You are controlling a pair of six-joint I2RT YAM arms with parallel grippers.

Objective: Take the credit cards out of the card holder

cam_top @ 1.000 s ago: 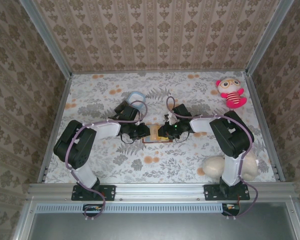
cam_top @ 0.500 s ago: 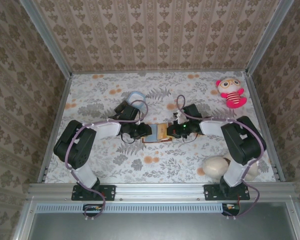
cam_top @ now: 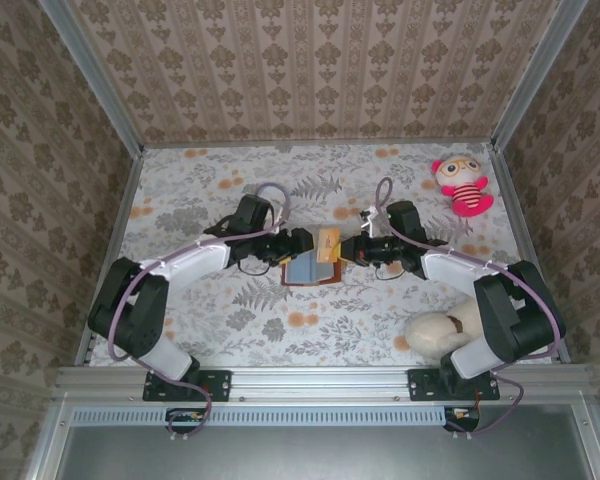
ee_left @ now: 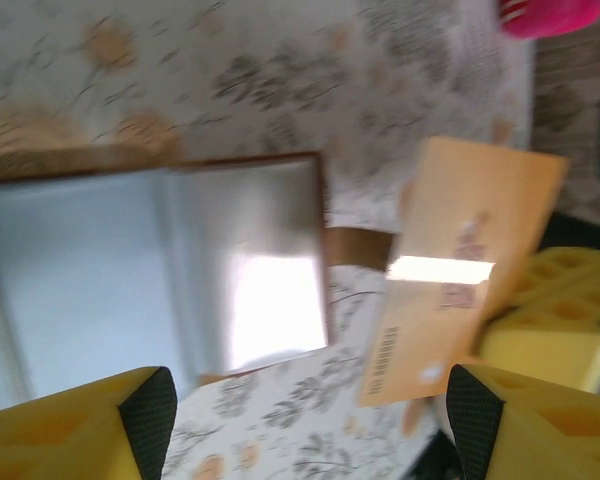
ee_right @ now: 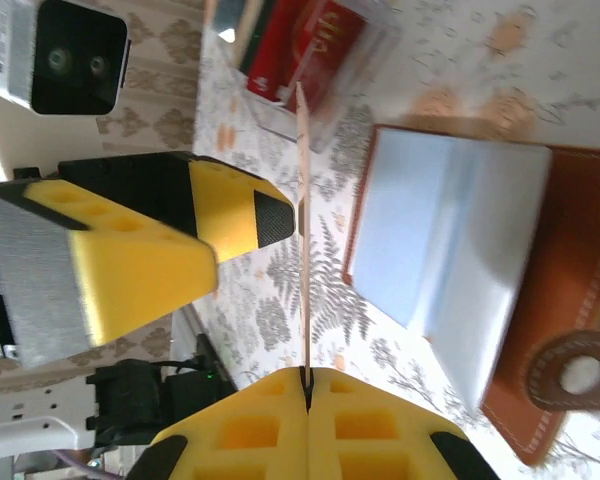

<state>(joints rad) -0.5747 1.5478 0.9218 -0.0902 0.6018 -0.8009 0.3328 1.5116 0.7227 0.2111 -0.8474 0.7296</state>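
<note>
The card holder (cam_top: pixel 301 269) lies open flat on the table, light blue inner faces up, brown edge around them. My right gripper (cam_top: pixel 346 247) is shut on an orange credit card (cam_top: pixel 328 242), held just right of and above the holder. The right wrist view shows that card (ee_right: pixel 303 230) edge-on, clamped between my yellow fingers (ee_right: pixel 380 420), with the holder (ee_right: pixel 450 250) beside it. My left gripper (cam_top: pixel 298 243) hovers over the holder's far edge, open. In the left wrist view its pads (ee_left: pixel 145 408) stand wide apart with nothing between them, above the holder (ee_left: pixel 150 270) and the card (ee_left: pixel 460 270).
A clear plastic box (ee_right: pixel 310 50) with red and dark items sits beyond the holder. A pink plush doll (cam_top: pixel 464 186) lies at the back right, and a beige plush toy (cam_top: pixel 442 331) sits by the right arm's base. Patterned walls close in the table.
My right gripper has pulled the orange card free of the holder, rightward and away. My left gripper has opened and let go of the holder, which now lies spread open.
</note>
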